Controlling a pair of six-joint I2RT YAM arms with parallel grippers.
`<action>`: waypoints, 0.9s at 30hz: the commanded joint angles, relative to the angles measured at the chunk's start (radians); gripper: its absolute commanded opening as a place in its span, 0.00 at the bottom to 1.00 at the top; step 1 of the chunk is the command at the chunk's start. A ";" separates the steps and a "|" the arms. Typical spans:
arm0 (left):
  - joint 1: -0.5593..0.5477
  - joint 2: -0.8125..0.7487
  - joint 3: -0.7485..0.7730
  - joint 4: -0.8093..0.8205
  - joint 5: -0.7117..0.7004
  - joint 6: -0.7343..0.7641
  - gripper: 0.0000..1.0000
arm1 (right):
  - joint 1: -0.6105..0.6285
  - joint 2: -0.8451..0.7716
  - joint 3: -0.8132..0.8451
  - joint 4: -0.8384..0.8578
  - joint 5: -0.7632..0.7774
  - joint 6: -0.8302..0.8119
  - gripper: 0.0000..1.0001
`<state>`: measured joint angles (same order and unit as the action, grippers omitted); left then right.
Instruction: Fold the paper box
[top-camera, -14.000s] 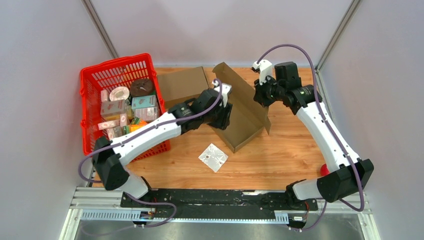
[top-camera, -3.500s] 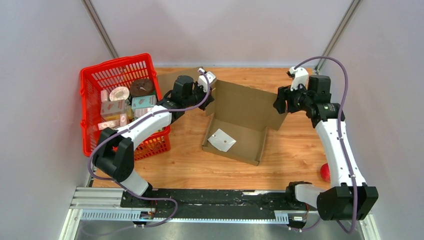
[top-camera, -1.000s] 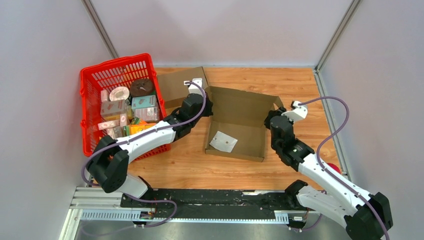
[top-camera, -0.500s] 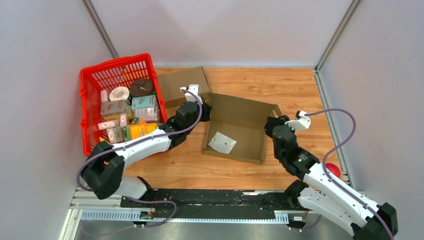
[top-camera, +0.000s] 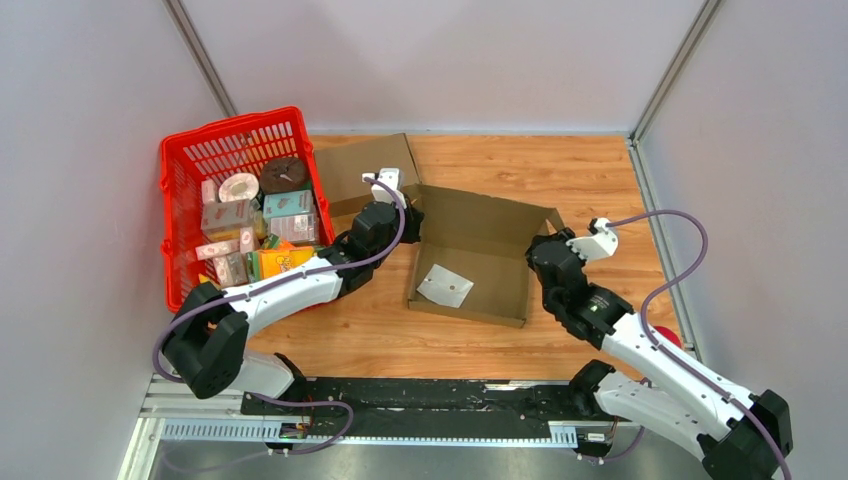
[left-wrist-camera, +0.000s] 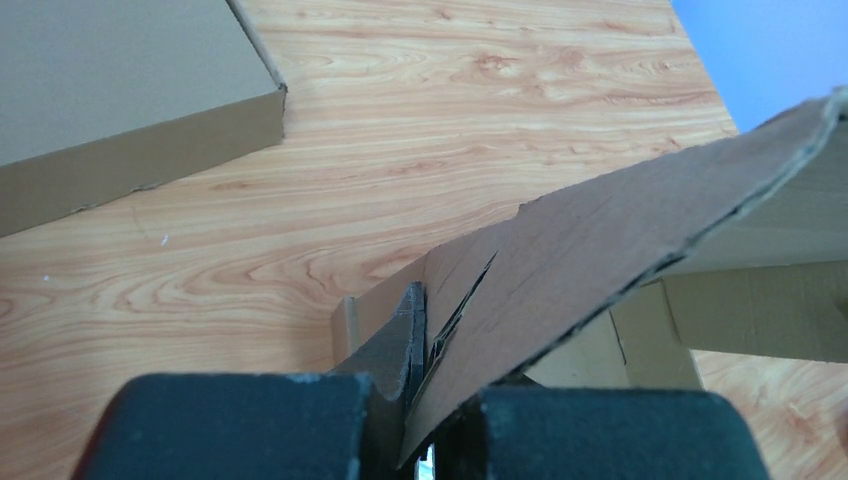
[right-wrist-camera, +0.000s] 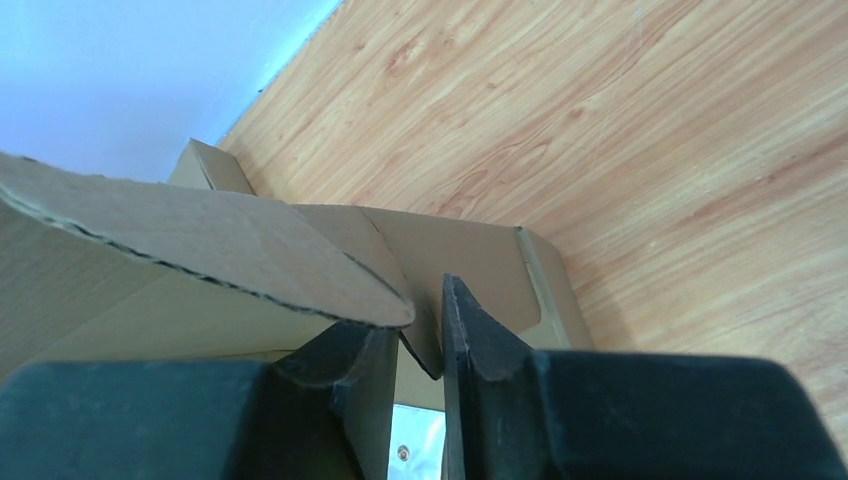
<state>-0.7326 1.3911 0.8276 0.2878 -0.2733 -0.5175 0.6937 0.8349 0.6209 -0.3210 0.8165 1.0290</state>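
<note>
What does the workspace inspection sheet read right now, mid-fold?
Surface: wooden table, no damage seen.
Job's things: paper box open, walls partly raised, white packet lying inside.
Clutter: red basket full of small goods at left; flat cardboard beside it; red ball at right edge.
Grippers: left gripper shut on the box's left flap; right gripper part open around its right corner.
Cables: purple cable loops off each arm, clear of the box.
Surroundings: grey walls on three sides; nothing else seen.

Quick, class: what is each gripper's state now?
Left gripper: closed on the paper box, at its flap.
Right gripper: straddles its wall; grip cannot be told.
</note>
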 joint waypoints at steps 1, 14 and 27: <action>0.004 0.011 0.002 -0.116 0.022 -0.024 0.00 | 0.000 -0.014 -0.047 -0.081 0.059 0.022 0.24; 0.002 0.005 0.019 -0.219 0.158 -0.289 0.00 | 0.030 -0.069 -0.178 -0.016 0.022 -0.021 0.25; -0.033 0.100 -0.018 -0.154 0.146 -0.325 0.00 | 0.135 -0.040 -0.179 -0.027 0.088 0.031 0.26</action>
<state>-0.7269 1.4315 0.8642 0.2546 -0.2192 -0.7433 0.8051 0.7864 0.4435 -0.3241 0.8406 1.0260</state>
